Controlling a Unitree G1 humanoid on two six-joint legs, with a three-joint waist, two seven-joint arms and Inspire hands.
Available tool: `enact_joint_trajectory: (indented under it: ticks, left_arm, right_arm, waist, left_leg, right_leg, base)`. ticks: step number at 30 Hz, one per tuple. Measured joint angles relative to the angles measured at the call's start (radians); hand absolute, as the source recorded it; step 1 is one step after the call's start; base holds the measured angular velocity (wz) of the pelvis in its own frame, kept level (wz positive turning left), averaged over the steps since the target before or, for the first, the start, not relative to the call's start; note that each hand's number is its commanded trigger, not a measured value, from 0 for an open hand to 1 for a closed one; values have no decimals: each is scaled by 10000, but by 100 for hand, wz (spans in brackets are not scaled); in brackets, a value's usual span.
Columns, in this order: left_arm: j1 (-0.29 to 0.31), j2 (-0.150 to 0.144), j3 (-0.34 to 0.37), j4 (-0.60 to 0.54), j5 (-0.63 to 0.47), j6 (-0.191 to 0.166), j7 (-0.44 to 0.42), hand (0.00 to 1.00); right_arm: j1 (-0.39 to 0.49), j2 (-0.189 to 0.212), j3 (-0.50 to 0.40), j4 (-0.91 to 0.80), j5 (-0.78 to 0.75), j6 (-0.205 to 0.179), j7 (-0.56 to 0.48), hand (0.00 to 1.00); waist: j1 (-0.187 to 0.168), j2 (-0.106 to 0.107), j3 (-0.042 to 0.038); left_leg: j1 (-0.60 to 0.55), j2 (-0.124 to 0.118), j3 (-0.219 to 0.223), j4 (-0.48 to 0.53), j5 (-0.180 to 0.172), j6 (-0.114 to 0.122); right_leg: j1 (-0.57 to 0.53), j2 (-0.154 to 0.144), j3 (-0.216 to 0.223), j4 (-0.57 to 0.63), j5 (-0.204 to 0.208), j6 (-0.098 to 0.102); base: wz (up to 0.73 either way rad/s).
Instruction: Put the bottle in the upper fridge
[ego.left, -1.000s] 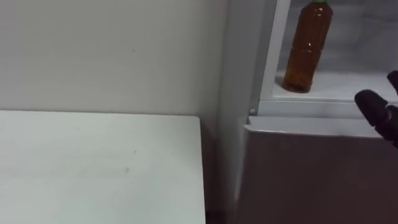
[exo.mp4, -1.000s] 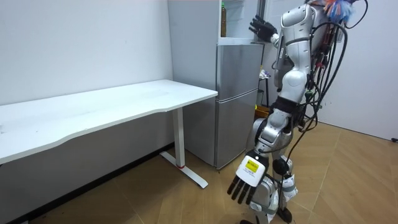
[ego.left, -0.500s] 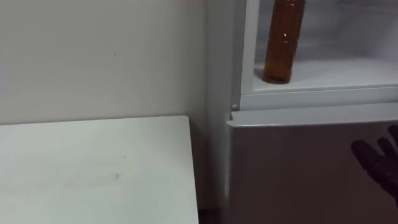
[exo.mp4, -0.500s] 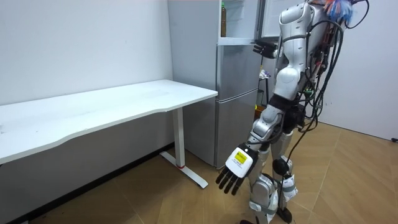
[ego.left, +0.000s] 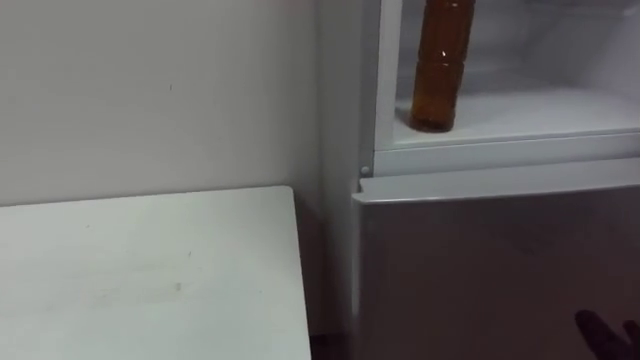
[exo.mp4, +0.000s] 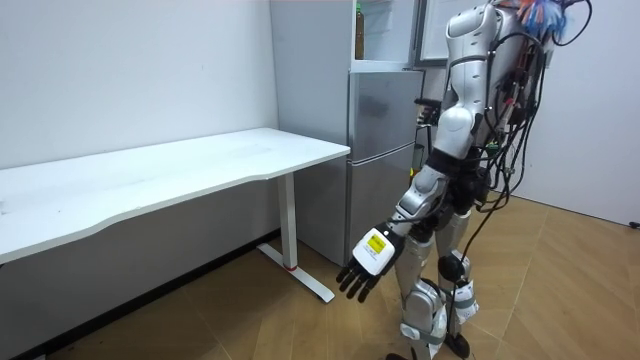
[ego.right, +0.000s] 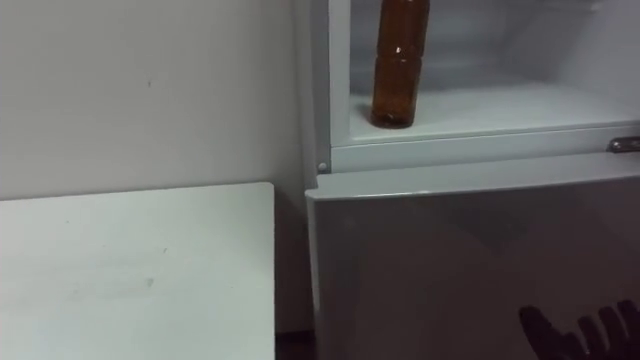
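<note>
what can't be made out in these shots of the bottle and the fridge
- Bottle: its cap and neck are cut off by the top edge of both eye views. In the room view it is too small for detail.
- Right hand: fingertips poke up at the eye views' bottom edge, which cuts off the palm.
- Upper fridge: whatever is above its shelf lies past the eye views' top edge.

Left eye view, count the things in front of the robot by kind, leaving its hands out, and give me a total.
bottle: 1
fridge: 1
table: 1
Total: 3
</note>
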Motion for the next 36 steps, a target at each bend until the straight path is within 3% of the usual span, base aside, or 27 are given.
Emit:
enact_joint_trajectory:
  ticks: [10,15,20,27,36]
  left_arm:
    - [-181,-10,-180,72,3,236,28,0]
    - [-207,-32,-183,93,-19,228,37,0]
    - [-144,-48,-312,81,-37,144,38,0]
    - [99,-107,-363,5,-292,114,84,0]
    - [147,-102,-311,16,-286,106,77,0]
  right_arm:
    - [-155,572,236,3488,162,16,-504,0]
    - [-144,659,333,5090,163,17,-666,0]
    - [-133,651,431,6017,158,-10,-699,0]
    - [-28,651,573,6944,155,-7,-713,0]
    - [12,648,425,7829,25,63,-699,0]
  waist:
    - [-248,-76,-9]
    - [-228,-12,7]
    - [-271,112,32]
    - [-408,152,-23]
    - [-594,-28,-19]
  left_leg:
    - [13,2,-19,3,0,1]
    - [88,9,76,-19,-2,1]
    - [161,9,72,-57,-17,0]
    - [184,-13,35,-133,-14,2]
    - [192,-25,11,-62,-14,2]
  right_leg:
    - [8,-3,4,-21,-3,4]
    - [3,19,205,-4,-3,4]
    - [34,31,207,-13,-6,9]
    - [6,23,200,-11,-13,19]
    - [27,-3,215,43,-77,36]
  base:
    - [0]
    - [-8]
    - [-3]
    - [0]
    - [1]
